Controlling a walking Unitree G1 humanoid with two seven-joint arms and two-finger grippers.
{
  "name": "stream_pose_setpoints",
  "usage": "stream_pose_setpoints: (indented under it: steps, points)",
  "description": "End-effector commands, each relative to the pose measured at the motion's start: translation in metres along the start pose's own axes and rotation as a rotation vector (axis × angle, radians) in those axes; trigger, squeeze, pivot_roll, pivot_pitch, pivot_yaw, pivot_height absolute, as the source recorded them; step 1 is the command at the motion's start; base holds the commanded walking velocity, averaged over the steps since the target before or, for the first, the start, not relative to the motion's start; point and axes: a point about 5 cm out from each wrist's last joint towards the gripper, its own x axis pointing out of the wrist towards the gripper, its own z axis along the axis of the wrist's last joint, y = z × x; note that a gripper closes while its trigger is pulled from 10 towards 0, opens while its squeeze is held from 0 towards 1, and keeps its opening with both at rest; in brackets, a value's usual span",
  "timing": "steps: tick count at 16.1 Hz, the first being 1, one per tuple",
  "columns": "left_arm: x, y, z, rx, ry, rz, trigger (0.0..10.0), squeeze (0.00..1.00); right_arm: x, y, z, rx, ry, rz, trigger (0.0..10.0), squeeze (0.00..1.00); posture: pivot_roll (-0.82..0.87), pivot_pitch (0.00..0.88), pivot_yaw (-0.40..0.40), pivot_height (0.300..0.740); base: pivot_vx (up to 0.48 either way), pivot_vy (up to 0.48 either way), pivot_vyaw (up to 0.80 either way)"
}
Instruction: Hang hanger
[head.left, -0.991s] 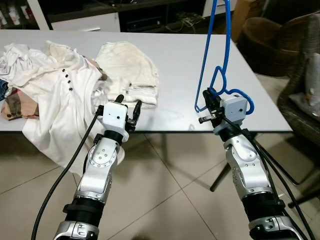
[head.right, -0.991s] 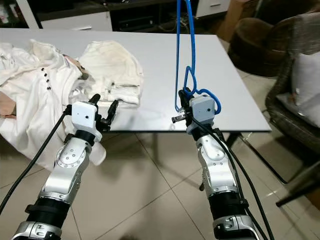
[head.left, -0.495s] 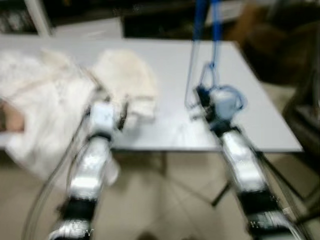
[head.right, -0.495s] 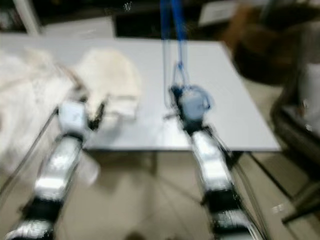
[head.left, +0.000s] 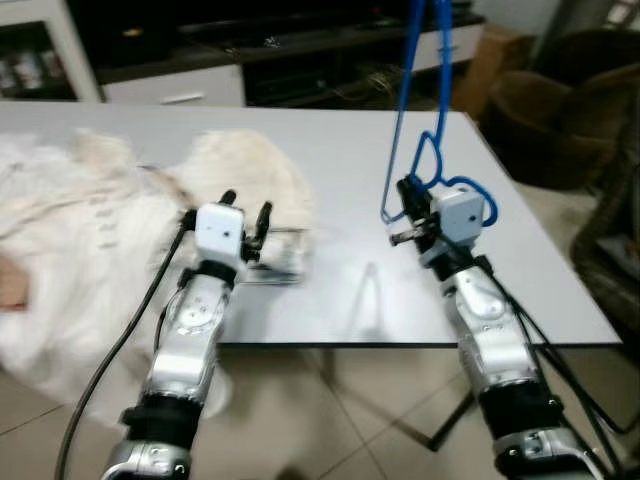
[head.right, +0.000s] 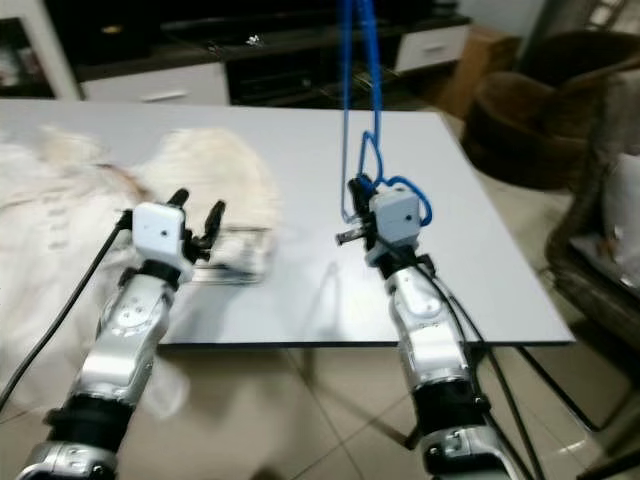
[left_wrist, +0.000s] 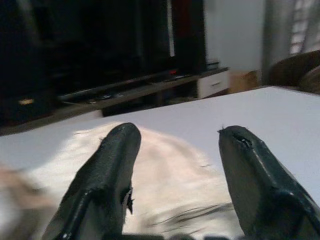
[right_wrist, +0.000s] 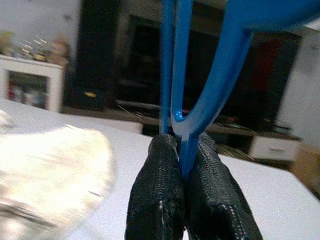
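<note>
My right gripper (head.left: 408, 192) clenched on blue hanger (head.left: 405, 120); its long axis rises straight above my fingers. Left gripper (head.left: 245, 212) spread, empty.

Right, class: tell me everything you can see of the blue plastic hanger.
The blue plastic hanger is thin, glossy and rod-like. It stands upright above the grey table, its bars running up past the frame's top, its curled hook beside the wrist. The right gripper is shut on it, fingers pinching a forked joint; nothing else touches it.

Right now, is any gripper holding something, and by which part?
The right gripper pinches the blue hanger near its hook end; the left gripper is open, holding nothing.
</note>
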Motion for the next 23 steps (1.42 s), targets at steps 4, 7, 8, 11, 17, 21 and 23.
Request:
stream_pose_setpoints:
  steps: [4, 7, 8, 11, 17, 21, 23]
  points:
    - [0.001, 0.004, 0.001, 0.021, -0.002, 0.004, 10.0, 0.0, 0.004, 0.0, 0.006, 0.004, -0.027, -0.004, 10.0, 0.0, 0.14, 0.0, -0.017, 0.74, 0.0, 0.0, 0.0]
    - [0.0, 0.002, 0.0, 0.025, 0.002, -0.001, 10.0, 0.0, 0.003, 0.0, 0.006, 0.004, -0.025, -0.003, 10.0, 0.0, 0.14, 0.0, -0.017, 0.74, 0.0, 0.0, 0.0]
    - [0.0, 0.002, 0.0, 0.031, 0.002, -0.007, 10.0, 0.0, 0.003, 0.0, 0.006, 0.005, -0.025, -0.002, 10.0, 0.0, 0.14, 0.0, -0.017, 0.74, 0.0, 0.0, 0.0]
    - [-0.002, -0.004, 0.001, 0.102, -0.029, -0.1, 10.0, 0.0, 0.003, 0.0, 0.006, 0.006, -0.023, -0.002, 10.0, 0.0, 0.14, 0.0, -0.019, 0.74, 0.0, 0.0, 0.0]
    - [-0.004, 0.009, -0.003, 0.353, -0.001, -0.343, 10.0, 0.0, 0.004, 0.001, 0.006, 0.007, -0.026, -0.001, 10.0, 0.0, 0.15, 0.0, -0.018, 0.74, 0.0, 0.0, 0.0]
    - [-0.004, 0.028, -0.012, 0.584, 0.064, -0.49, 10.0, 0.0, 0.004, 0.001, 0.006, 0.007, -0.025, -0.001, 10.0, 0.0, 0.15, 0.0, -0.017, 0.74, 0.0, 0.0, 0.0]
    - [-0.002, 0.033, -0.014, 0.656, 0.088, -0.544, 10.0, 0.0, 0.003, 0.001, 0.006, 0.008, -0.025, -0.003, 10.0, 0.0, 0.14, 0.0, -0.012, 0.74, 0.0, 0.0, 0.0]
